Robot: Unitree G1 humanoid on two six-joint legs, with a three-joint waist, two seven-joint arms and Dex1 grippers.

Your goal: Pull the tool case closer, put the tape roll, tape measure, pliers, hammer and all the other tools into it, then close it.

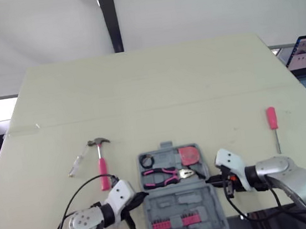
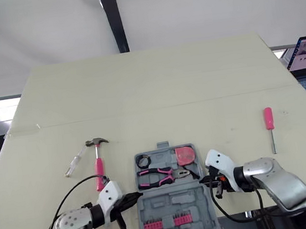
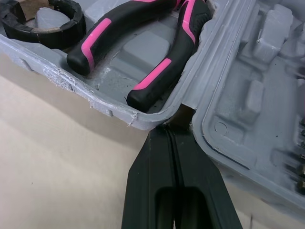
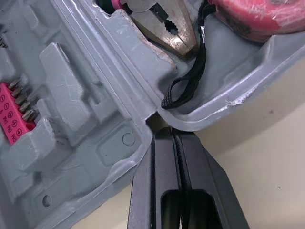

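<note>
A: Where is the tool case (image 1: 180, 203)?
B: Lying open at the near edge of the bench (image 1: 156, 92), between the two arms.
A: What's inside?
B: In the far half, the tape roll (image 1: 146, 161), pliers (image 1: 166, 175) and tape measure (image 1: 190, 155). A row of pink bits (image 1: 169, 223) sits in the near half.
A: And the end effectors?
B: The left end effector (image 1: 143, 194) has its fingers (image 3: 152, 176) pressed together, tips at the notch where the halves meet on the case's left side. The right end effector (image 1: 207, 181) is closed the same way at the right-side notch.
A: Anything outside?
B: The hammer (image 1: 102, 165) lies left of the case, with a clear-handled screwdriver (image 1: 78, 163) just beyond it. A pink-handled screwdriver (image 1: 273, 122) lies well apart on the right.
</note>
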